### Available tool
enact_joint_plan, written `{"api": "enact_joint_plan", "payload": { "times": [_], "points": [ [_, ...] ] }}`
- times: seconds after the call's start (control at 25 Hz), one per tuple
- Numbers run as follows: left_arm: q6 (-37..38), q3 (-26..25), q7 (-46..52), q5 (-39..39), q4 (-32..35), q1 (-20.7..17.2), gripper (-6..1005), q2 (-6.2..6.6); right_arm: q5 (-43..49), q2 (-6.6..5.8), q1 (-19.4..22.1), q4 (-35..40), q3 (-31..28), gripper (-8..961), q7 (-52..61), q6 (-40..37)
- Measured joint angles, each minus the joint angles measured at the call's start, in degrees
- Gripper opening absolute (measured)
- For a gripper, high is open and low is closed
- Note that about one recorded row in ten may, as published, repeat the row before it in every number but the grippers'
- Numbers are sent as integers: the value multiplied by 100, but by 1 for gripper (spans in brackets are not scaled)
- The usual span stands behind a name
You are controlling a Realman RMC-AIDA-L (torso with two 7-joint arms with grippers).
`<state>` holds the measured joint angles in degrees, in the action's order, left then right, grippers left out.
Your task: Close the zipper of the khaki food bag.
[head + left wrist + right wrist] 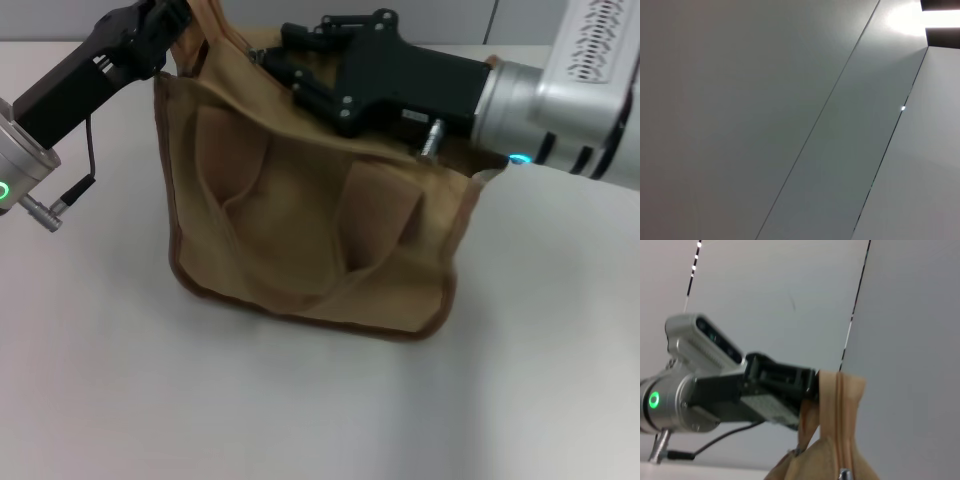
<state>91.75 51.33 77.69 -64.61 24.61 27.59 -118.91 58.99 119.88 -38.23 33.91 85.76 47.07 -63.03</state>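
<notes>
The khaki food bag (300, 220) stands on the white table, its front handle hanging down its side. My left gripper (178, 30) is shut on the bag's top left end and holds the fabric up. In the right wrist view this gripper (807, 385) clamps the raised end of the bag (850, 390). The zipper (841, 420) runs down from there to its small silver pull (844, 473) at the picture's edge. My right gripper (272, 58) lies over the bag's top and hides part of the zipper in the head view.
The white table (120, 380) spreads out in front of and beside the bag. A black cable (88, 150) hangs from the left wrist. The left wrist view shows only grey wall panels (740, 100) and a bright light.
</notes>
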Motion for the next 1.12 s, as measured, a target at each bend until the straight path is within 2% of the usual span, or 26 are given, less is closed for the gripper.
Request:
{"api": "enact_joint_plan", "payload": {
  "times": [0.08, 0.6, 0.8, 0.88, 1.12],
  "points": [
    [-1, 1, -3, -1, 0, -1, 95, -1, -24, 0, -82, 33, 272, 288, -40, 246],
    [0, -25, -16, 3, 0, 4, 97, -1, -162, 0, -66, 305, 453, 286, -135, 672],
    [-15, -21, -21, 2, 0, 21, 97, 0, -181, 0, -68, 443, 768, 281, -183, 783],
    [-23, -9, -24, 3, 0, 43, 97, 0, -488, 0, -4, 593, 883, 280, -403, 1045],
    [-27, -26, -21, 4, 0, 44, 98, 0, -785, 0, 34, 619, 1076, 278, -716, 1076]
  ]
}}
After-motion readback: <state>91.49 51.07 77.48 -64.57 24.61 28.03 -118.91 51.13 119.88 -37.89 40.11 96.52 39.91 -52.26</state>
